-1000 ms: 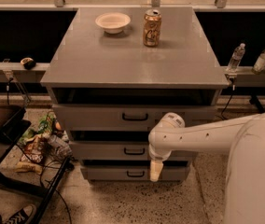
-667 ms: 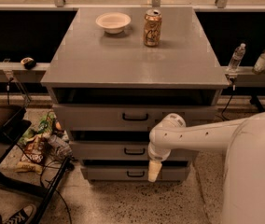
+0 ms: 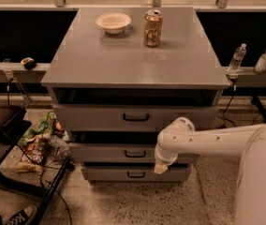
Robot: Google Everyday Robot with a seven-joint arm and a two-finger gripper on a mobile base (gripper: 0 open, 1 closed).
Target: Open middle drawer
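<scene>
The middle drawer [image 3: 109, 153] is the second of three grey flat fronts in the grey cabinet, and its small black bar handle [image 3: 135, 153] sits at its centre. Its front lies about flush with the stack. My gripper [image 3: 160, 168] hangs at the end of the white arm, in front of the cabinet, just right of and a little below that handle, over the seam between the middle and bottom drawers [image 3: 114, 174]. It is apart from the handle. The top drawer [image 3: 95, 117] has a wider handle.
A white bowl [image 3: 114, 21] and a drink can [image 3: 152, 28] stand on the cabinet top [image 3: 123, 60]. Snack bags and cables [image 3: 37, 146] lie on the floor at the left beside a black stand. Two bottles [image 3: 236, 57] stand on a ledge at the right.
My gripper has shifted slightly to the right at about the same height. The drawers have not moved.
</scene>
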